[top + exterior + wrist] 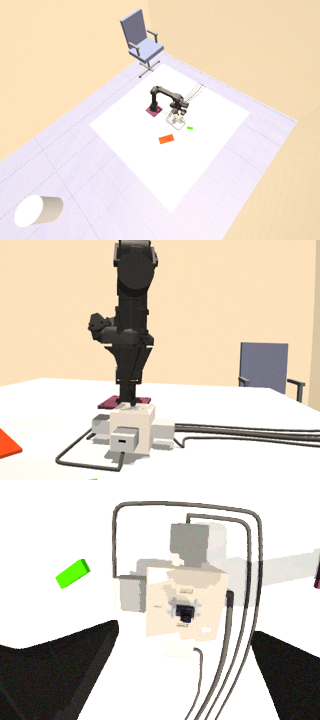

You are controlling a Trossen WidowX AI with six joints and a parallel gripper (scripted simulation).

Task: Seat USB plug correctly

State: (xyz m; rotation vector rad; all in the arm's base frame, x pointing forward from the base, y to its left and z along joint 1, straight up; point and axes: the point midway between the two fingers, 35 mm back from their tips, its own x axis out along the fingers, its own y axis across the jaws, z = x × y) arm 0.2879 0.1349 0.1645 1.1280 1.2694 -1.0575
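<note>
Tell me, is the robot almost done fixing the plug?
Not yet. Done: the gripper is lined up above the cube, fingers wide open and holding nothing. In hand: closing in on the dark plug in the top socket. Left: grab it, pull it out, turn it round, push it fully in, let go and move clear.

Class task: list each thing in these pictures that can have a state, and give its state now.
gripper: open, empty, above the cube.
USB plug: in the top socket, not gripped; depth unclear.
power cube: upright on the table, cables attached.
orange block: lying flat.
green block: lying flat.
</note>
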